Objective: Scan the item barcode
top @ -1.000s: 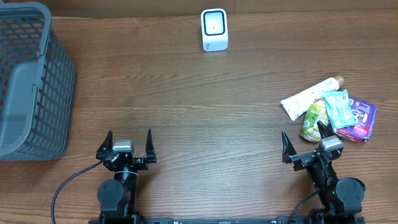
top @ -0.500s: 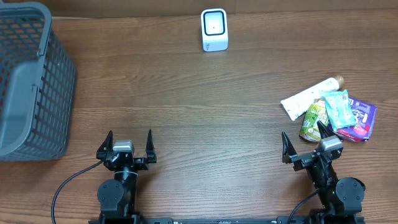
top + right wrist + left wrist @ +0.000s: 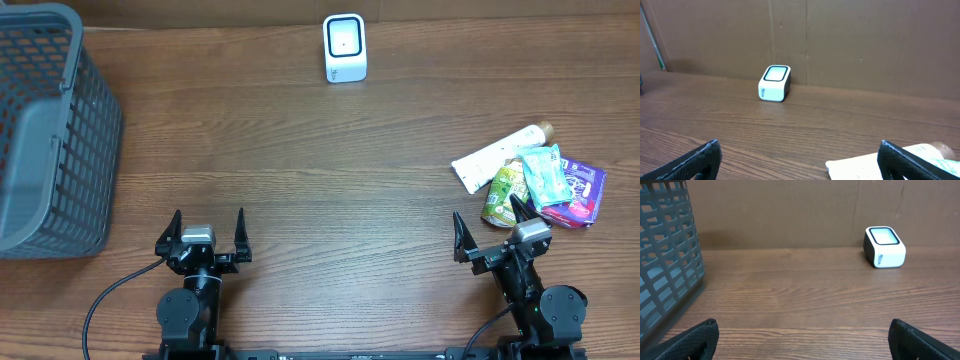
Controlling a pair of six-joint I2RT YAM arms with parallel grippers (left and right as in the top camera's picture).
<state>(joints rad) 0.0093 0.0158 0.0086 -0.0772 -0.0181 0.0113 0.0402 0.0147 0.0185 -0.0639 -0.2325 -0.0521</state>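
The white barcode scanner stands at the far middle of the table, its window facing up; it also shows in the left wrist view and the right wrist view. A pile of items lies at the right: a white tube, a green pouch, a teal packet and a purple packet. My right gripper is open at the near right, just in front of the pile, holding nothing. At the near left my left gripper is open and empty as well.
A grey mesh basket stands at the far left and fills the left edge of the left wrist view. A brown cardboard wall runs behind the scanner. The white tube's end lies by my right finger.
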